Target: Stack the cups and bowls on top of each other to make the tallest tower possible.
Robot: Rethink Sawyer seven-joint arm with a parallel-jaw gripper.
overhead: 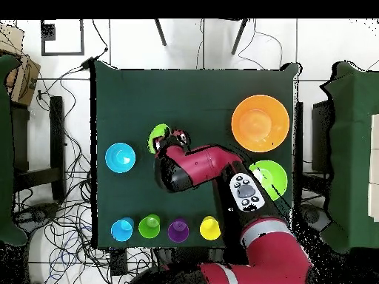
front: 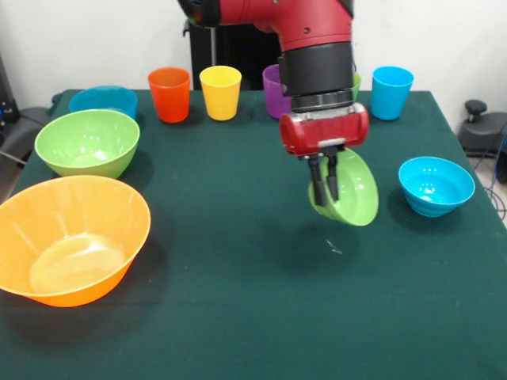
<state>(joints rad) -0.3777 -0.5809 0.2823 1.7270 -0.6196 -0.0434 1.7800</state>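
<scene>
Dark green cloth over the worktop [front: 238,317], white wall behind, pale tiled floor below with black cables trailing around the legs in the overhead view.

Seen from the front, left to right: very large orange bowl [front: 71,239] at the near left edge, upright; medium green bowl [front: 87,142] just behind it; medium blue bowl [front: 104,100] further back at the left corner. Along the far edge, orange cup [front: 169,93], then yellow cup [front: 220,92], then purple cup [front: 276,90] partly hidden by the red and black arm [front: 305,39], a sliver of green cup [front: 357,82] showing past it, and light blue cup [front: 392,92] at the right end, all upright with mouths up.

Near the centre, hand [front: 325,186] pointing down, black fingers clamped on the rim of the small green bowl [front: 348,194], lifted clear of the cloth and tilted on its side, shadow beneath. To the right, small blue bowl [front: 436,184] upright on the cloth, well apart. Cardboard box [overhead: 22,70] on the floor beside the worktop in the overhead view.
</scene>
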